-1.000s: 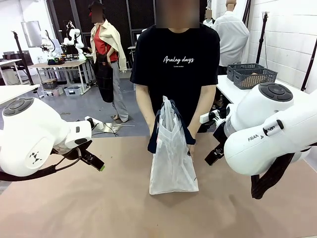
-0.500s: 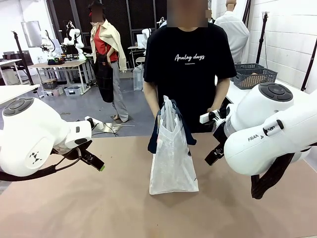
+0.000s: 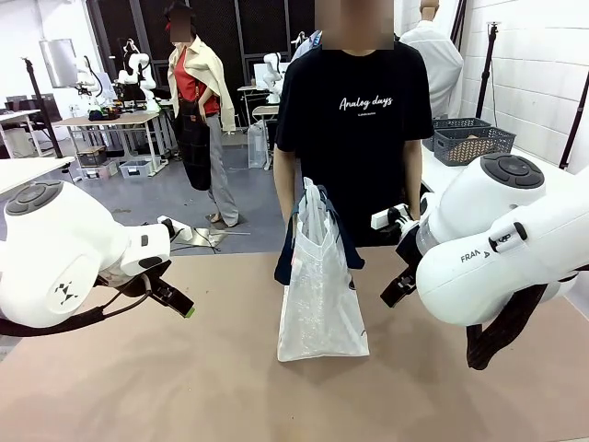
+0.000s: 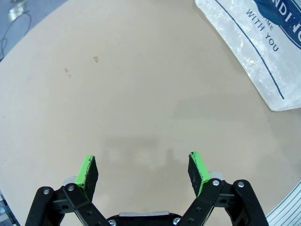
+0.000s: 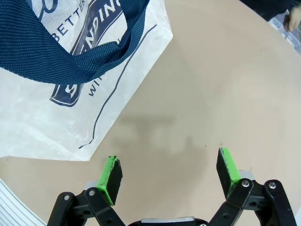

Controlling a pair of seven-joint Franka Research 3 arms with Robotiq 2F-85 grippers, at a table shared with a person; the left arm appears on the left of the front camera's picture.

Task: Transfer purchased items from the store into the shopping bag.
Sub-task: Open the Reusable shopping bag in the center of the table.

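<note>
Front view: the translucent clear plastic shopping bag with dark navy strap handles [image 3: 322, 304] stands upright on the tan table [image 3: 184, 387], mid-table toward the far side. Its long axis is vertical, handles and mouth up, one narrow side turned toward me. A person in a black T-shirt [image 3: 354, 138] stands just behind it. My left gripper [image 3: 179, 302] hangs to the bag's left and my right gripper [image 3: 396, 287] to its right, both apart from it.

Left wrist view: the left gripper [image 4: 143, 169] is spread wide over bare table with nothing between the green pads. The bag's lower corner [image 4: 263, 52] shows at upper right — crinkled plastic, navy border line, navy lettering.

Right wrist view: the right gripper [image 5: 171, 172] is likewise wide and empty. The bag [image 5: 61, 122] lies at upper left with its navy oval logo showing, and a woven navy strap [image 5: 61, 52] droops across that face.
</note>
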